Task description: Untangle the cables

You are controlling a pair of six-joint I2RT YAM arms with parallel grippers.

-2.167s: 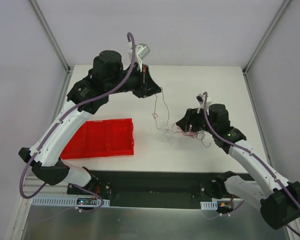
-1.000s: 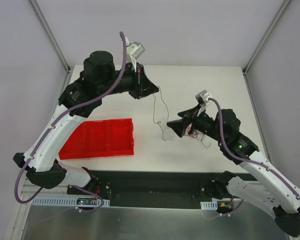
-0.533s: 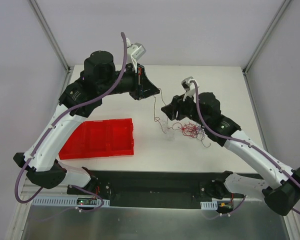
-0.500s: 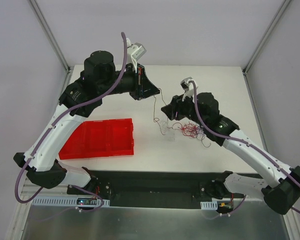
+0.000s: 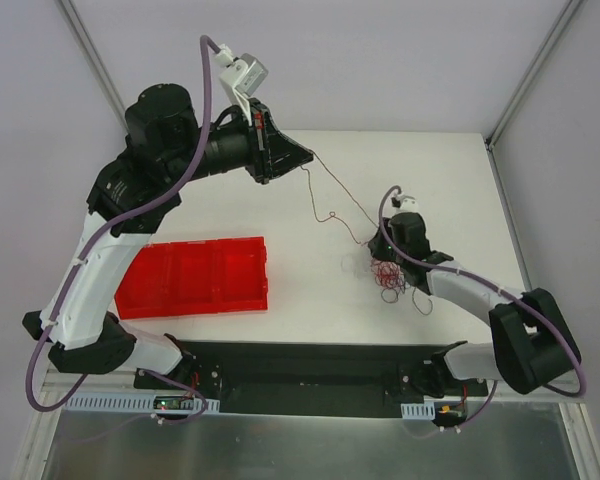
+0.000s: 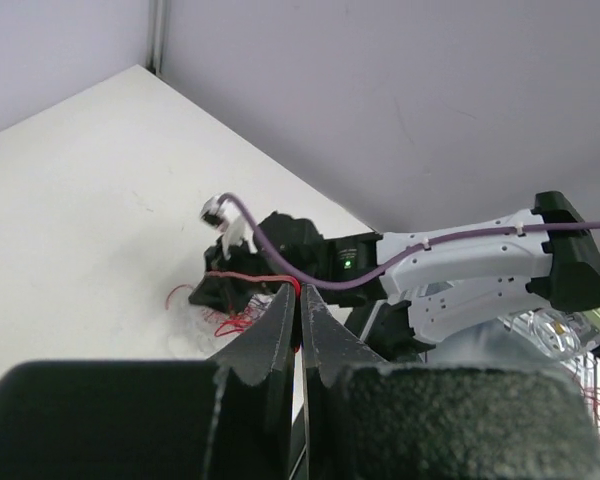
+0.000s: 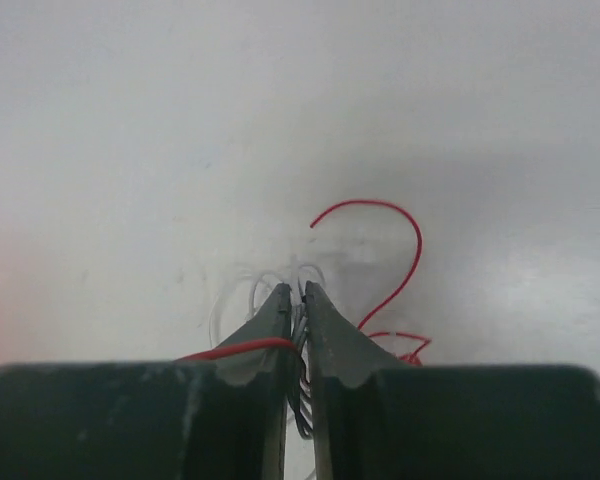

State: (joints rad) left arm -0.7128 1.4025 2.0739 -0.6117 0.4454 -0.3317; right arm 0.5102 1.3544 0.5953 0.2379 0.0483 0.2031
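Cables [image 5: 385, 275] lie in a small red and whitish tangle on the white table [image 5: 450, 170], right of centre, and look at that, one strand [image 5: 337, 190] stretches up and left out of it! The red tray [image 5: 195, 277], split into compartments, sits well left of the tangle, apart from every wire. The left gripper [image 6: 298, 290] is raised, jaws pinched together on that strand partway along. The right gripper [image 7: 298, 292] is low at the tangle, jaws clamped on red and whitish wires.
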